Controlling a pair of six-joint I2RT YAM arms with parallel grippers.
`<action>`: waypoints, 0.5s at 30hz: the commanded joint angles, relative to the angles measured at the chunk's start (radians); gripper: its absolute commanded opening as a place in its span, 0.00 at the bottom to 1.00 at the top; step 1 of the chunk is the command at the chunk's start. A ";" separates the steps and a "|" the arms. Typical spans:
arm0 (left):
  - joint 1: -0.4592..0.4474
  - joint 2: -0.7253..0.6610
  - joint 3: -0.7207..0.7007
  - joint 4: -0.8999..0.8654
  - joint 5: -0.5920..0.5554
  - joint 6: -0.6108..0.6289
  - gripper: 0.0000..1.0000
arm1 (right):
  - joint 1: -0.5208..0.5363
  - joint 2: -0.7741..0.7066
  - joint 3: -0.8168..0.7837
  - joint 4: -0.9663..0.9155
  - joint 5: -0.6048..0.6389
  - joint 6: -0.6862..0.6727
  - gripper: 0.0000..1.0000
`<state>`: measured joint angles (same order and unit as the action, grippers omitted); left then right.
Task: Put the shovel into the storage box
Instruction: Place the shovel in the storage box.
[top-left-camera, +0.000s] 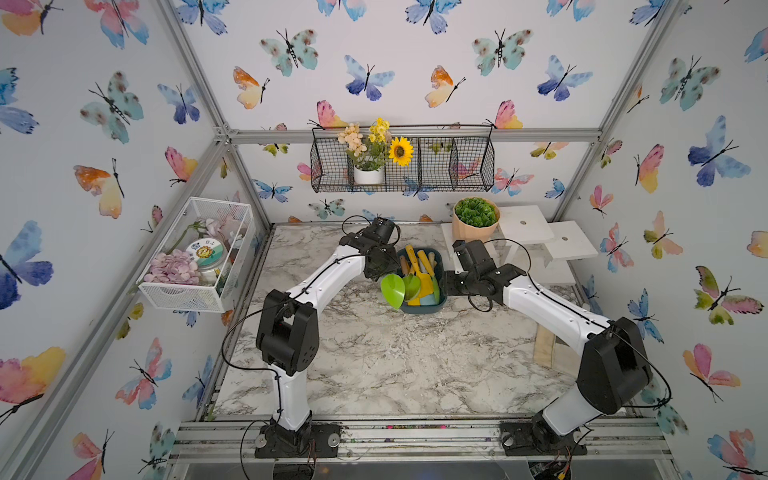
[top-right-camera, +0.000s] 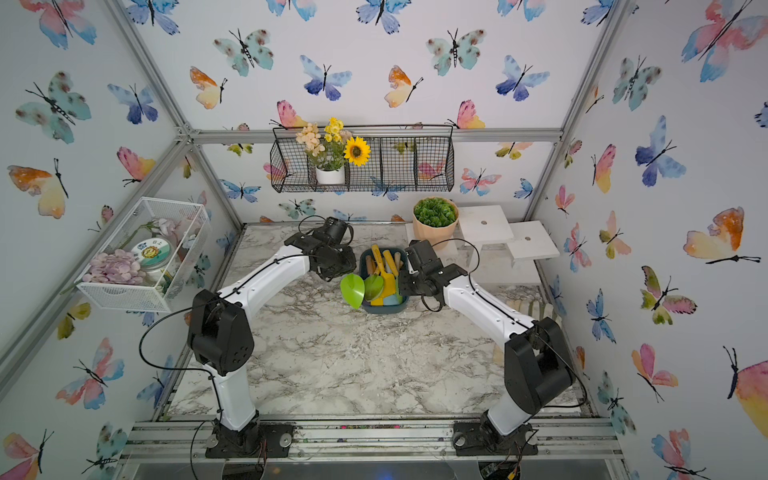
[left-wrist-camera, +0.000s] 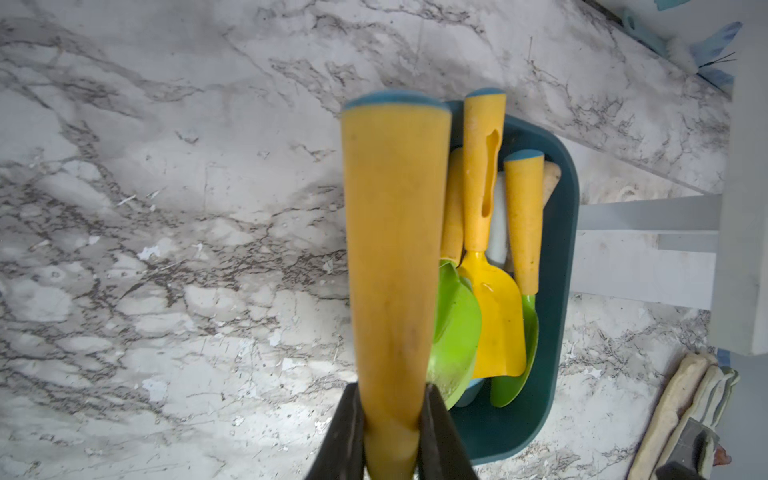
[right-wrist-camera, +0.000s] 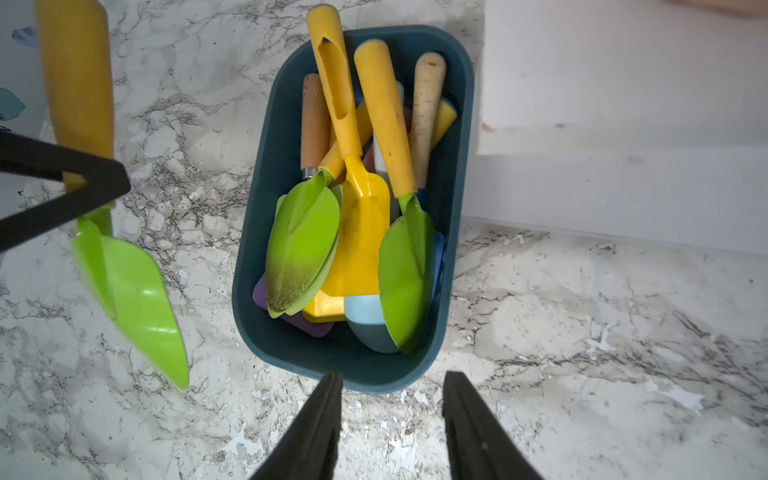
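Marble-patterned tabletop (top-left-camera: 395, 365) lies bare at the front. Further in, the left gripper (left-wrist-camera: 395, 415) is clamped on the yellow handle of the shovel (top-left-camera: 392, 291). It holds the shovel up off the surface, green blade toward the front of the table. The shovel hangs just beside the left wall of the storage box (right-wrist-camera: 257, 232) and is not inside it (in both top views the blade overlaps the box's near-left corner). On the box's other side sits the right gripper (right-wrist-camera: 390, 378). Its jaws are parted a little, with nothing between them, close to the teal rim. The box already holds a crowd of tools: a yellow trowel (right-wrist-camera: 361, 232), two green-bladed shovels and a couple of wooden handles.

Beyond the box on the right stands a white stepped stand (top-left-camera: 523, 224), with a peach pot of green plant (top-left-camera: 476, 216) beside it. A white mesh basket (top-left-camera: 195, 257) hangs on the left wall. A black wire basket (top-left-camera: 457, 166) with flowers hangs on the back wall.
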<state>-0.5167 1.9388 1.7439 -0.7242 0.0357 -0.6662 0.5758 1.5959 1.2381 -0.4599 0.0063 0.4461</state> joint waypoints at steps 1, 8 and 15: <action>-0.027 0.067 0.096 -0.043 0.037 0.035 0.00 | 0.004 -0.038 -0.019 -0.019 0.032 0.012 0.45; -0.059 0.206 0.265 -0.050 0.054 0.050 0.00 | 0.004 -0.065 -0.033 -0.033 0.046 0.012 0.45; -0.077 0.301 0.378 -0.042 0.104 0.058 0.00 | 0.004 -0.084 -0.050 -0.045 0.063 0.014 0.45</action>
<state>-0.5854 2.2089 2.0800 -0.7605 0.0814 -0.6273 0.5758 1.5387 1.2037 -0.4782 0.0334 0.4526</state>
